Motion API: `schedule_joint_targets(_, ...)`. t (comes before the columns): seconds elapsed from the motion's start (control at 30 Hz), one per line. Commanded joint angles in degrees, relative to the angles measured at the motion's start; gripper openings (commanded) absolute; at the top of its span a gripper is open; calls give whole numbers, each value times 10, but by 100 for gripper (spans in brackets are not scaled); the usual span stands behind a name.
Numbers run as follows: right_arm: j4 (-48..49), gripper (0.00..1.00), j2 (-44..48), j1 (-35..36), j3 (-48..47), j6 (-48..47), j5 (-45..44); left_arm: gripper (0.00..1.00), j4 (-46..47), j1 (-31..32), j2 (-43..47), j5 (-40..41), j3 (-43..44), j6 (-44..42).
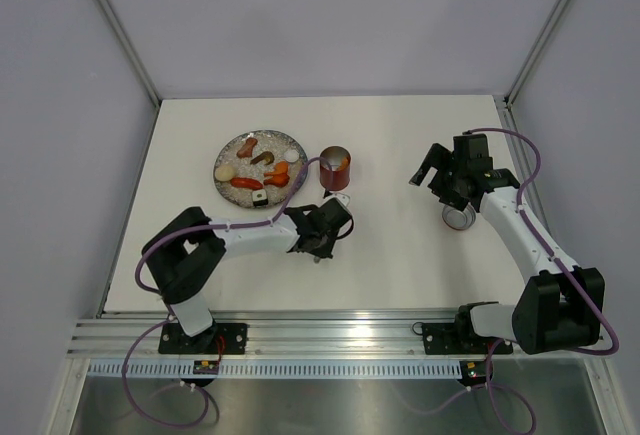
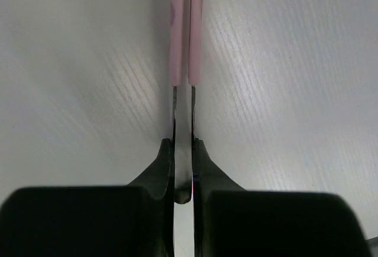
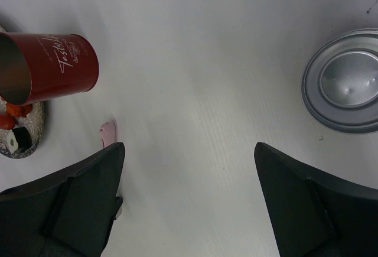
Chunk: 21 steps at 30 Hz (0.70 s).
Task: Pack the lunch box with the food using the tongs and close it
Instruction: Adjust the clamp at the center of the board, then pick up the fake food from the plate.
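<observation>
Your two arms share one build. The left arm (image 1: 240, 237) has white tubular links set between black joint housings, with a bulky black shoulder block on a black base plate (image 1: 205, 340). The right arm (image 1: 515, 230) has the same white links and black joints. A purple cable (image 1: 538, 160) loops along each arm from base to wrist. The left gripper (image 2: 183, 150) and right gripper (image 3: 189, 150) carry matte black fingers (image 3: 88, 192), broad at the root and tapering toward the tips.

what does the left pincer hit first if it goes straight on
Probably the lunch box: the tongs clamped in the left pincer lead, tips just short of its base. The line is marginal; it could slip past.
</observation>
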<state>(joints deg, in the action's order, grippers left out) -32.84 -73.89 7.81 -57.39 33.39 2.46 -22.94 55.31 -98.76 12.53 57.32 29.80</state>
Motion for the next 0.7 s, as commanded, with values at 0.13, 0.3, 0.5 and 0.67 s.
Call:
schedule_joint_targets(0.13,3,100,9,2,-4,-6,-5,0,-78,-2,86,16,34,-55)
schedule_joint_targets(0.3,6,99,11,1,-1,-6,-5,0,-165,-41,129,-3,68,-85)
schedule_joint_targets(0.5,11,100,11,1,3,-6,-1,0,-264,-171,200,-49,76,-92)
schedule_joint_targets(0.67,20,100,7,1,4,-1,9,0,-337,-291,172,-76,146,-123)
